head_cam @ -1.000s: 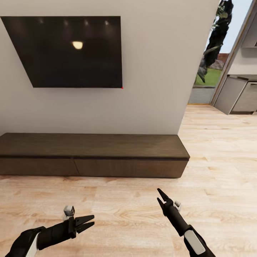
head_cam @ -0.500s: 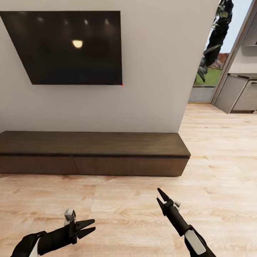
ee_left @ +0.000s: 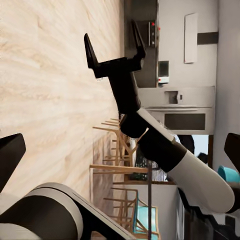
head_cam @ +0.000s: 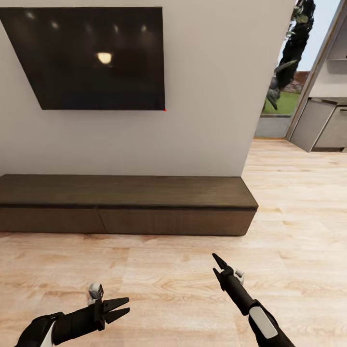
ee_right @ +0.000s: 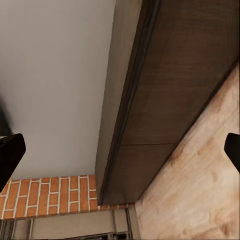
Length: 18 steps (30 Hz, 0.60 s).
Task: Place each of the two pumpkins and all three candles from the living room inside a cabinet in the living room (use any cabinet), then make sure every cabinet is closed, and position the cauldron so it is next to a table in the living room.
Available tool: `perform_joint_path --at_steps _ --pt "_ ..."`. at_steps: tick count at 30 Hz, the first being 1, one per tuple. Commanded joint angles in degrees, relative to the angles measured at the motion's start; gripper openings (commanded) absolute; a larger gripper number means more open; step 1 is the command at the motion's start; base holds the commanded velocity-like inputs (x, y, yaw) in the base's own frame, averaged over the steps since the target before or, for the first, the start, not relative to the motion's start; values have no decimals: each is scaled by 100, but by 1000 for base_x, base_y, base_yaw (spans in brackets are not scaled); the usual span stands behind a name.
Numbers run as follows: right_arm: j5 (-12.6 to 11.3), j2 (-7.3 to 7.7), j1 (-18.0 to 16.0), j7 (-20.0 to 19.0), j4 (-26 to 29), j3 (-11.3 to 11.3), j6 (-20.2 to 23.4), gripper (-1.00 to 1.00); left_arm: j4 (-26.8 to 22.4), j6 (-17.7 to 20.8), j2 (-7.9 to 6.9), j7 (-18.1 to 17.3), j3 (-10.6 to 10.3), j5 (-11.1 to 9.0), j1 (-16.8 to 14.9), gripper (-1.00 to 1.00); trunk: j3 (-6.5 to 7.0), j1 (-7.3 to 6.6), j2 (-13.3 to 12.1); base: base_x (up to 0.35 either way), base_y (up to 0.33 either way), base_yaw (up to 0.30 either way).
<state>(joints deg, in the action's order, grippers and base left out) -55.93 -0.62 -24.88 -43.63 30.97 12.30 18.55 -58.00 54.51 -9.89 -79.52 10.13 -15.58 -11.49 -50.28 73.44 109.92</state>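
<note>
The long dark brown cabinet (head_cam: pixel 125 207) stands against the white wall ahead, its flat drawer fronts all flush and shut. The right wrist view looks along its front (ee_right: pixel 170 90) from close by. My left gripper (head_cam: pixel 123 308) hovers open over the floor at the lower left, with nothing in it. My right gripper (head_cam: pixel 218 267) is open too and points toward the cabinet's right half, a short way from it; the left wrist view shows it with its fingers spread (ee_left: pixel 114 42). The pumpkins, candles, cauldron and coffee table are out of view.
A big black TV (head_cam: pixel 96 58) hangs above the cabinet. Pale wooden floor (head_cam: pixel 168 270) lies between me and the unit. Right of the wall's end, a passage leads to grey kitchen units (head_cam: pixel 323 125) and a plant (head_cam: pixel 289 53). Wooden chairs (ee_left: pixel 120 170) stand off to my right.
The whole picture has slid up a little, so the camera has moved. My left gripper sits slightly lower in the picture; the right one has hardly moved. Both stay open.
</note>
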Motion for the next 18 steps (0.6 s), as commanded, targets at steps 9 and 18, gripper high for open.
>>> perform_joint_path --at_steps 9,18 --pt "-544 1 -103 694 -9 25 360 100 110 59 -10 -11 -7 -14 -2 100 -167 198 364 0 0 0" --pt "-789 8 -105 130 -69 37 424 100 217 -143 -1 -19 -18 -40 -2 100 -328 395 725 0 0 0"
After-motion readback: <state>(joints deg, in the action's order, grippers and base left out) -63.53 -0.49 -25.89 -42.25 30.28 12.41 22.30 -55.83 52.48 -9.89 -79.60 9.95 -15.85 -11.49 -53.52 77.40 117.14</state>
